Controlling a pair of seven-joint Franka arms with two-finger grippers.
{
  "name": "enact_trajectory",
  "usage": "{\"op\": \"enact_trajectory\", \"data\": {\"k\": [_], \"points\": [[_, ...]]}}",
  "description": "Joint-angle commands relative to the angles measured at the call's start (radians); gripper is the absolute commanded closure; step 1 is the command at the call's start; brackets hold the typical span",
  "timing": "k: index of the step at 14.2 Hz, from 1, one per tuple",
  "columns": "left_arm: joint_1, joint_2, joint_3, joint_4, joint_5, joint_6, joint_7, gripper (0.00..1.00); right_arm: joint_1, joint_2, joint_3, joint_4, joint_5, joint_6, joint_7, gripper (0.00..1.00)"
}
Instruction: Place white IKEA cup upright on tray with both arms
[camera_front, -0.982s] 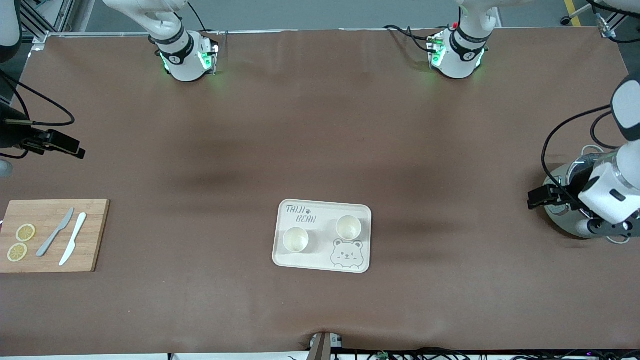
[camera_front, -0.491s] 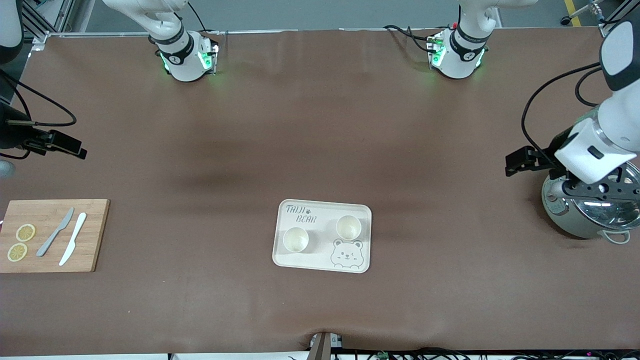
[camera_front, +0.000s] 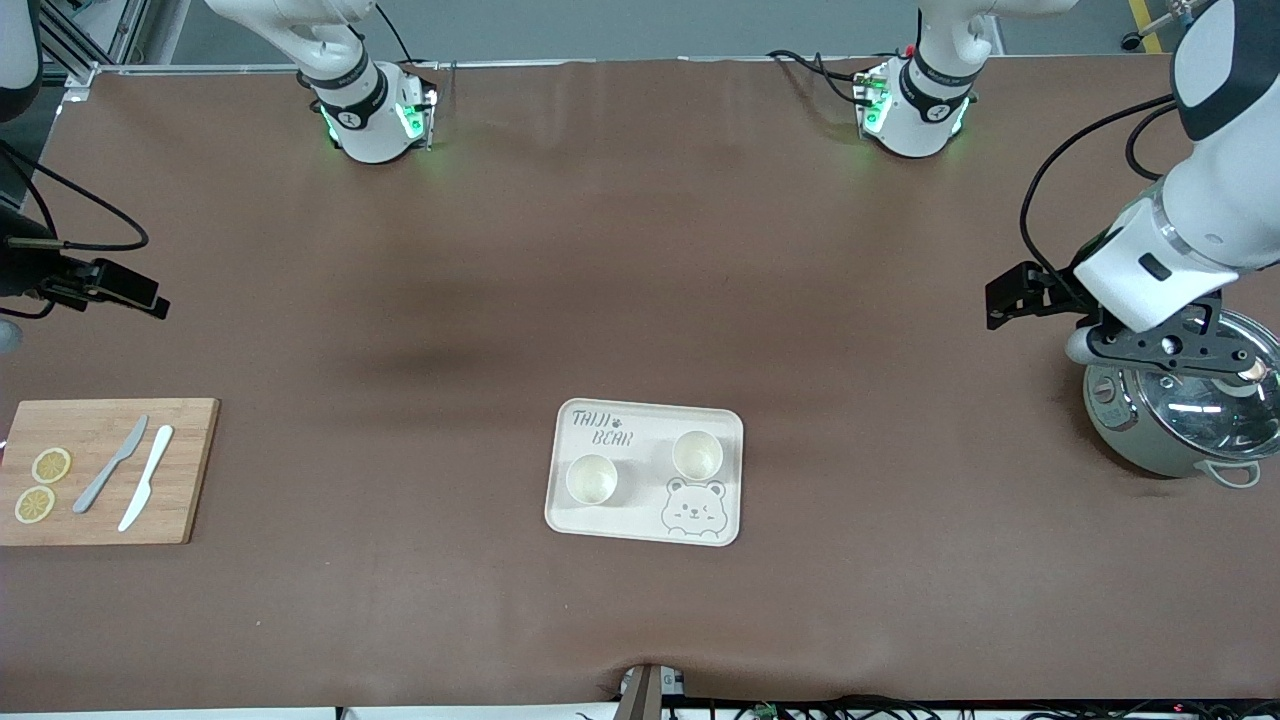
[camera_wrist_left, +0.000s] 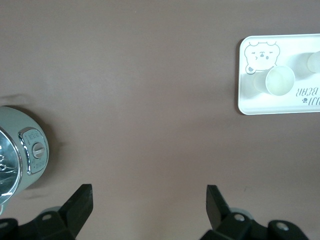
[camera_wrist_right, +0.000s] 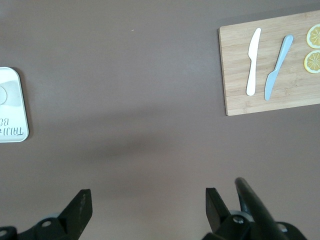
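Note:
The cream tray (camera_front: 645, 505) with "TAIJI BEAR" lettering lies in the middle of the table. Two white cups stand upright on it, one (camera_front: 591, 478) toward the right arm's end and one (camera_front: 697, 455) toward the left arm's end. The left wrist view also shows the tray (camera_wrist_left: 260, 102) and a cup (camera_wrist_left: 280, 80). My left gripper (camera_wrist_left: 149, 200) is open and empty, over the table beside the steel pot; in the front view it (camera_front: 1165, 345) hangs at the pot's rim. My right gripper (camera_wrist_right: 147, 200) is open and empty, over bare table between the tray (camera_wrist_right: 12, 107) and the cutting board.
A steel pot (camera_front: 1180, 415) stands at the left arm's end of the table. A wooden cutting board (camera_front: 100, 470) with two knives and two lemon slices lies at the right arm's end.
My left arm has moved off the pot toward the table's middle, so the pot now shows. The right arm, the tray and the cups have not moved.

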Motion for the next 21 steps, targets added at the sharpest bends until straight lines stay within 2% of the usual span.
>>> {"op": "enact_trajectory", "data": {"k": [1,4,7,21], "points": [[0.004,-0.034,0.002,-0.029,-0.006,-0.006,0.018,0.00,0.000,0.009,0.004,0.020,-0.003,-0.009,0.007,0.00],[-0.006,-0.046,0.000,-0.031,-0.006,-0.022,0.012,0.00,0.000,0.009,0.004,0.020,-0.003,-0.009,0.006,0.00],[0.014,-0.055,-0.038,-0.031,-0.008,-0.029,0.001,0.00,-0.003,0.009,0.004,0.020,-0.004,-0.012,0.004,0.00],[0.029,-0.057,-0.034,-0.029,-0.006,-0.031,0.009,0.00,-0.003,0.009,0.004,0.012,0.005,-0.011,-0.005,0.00]]}}
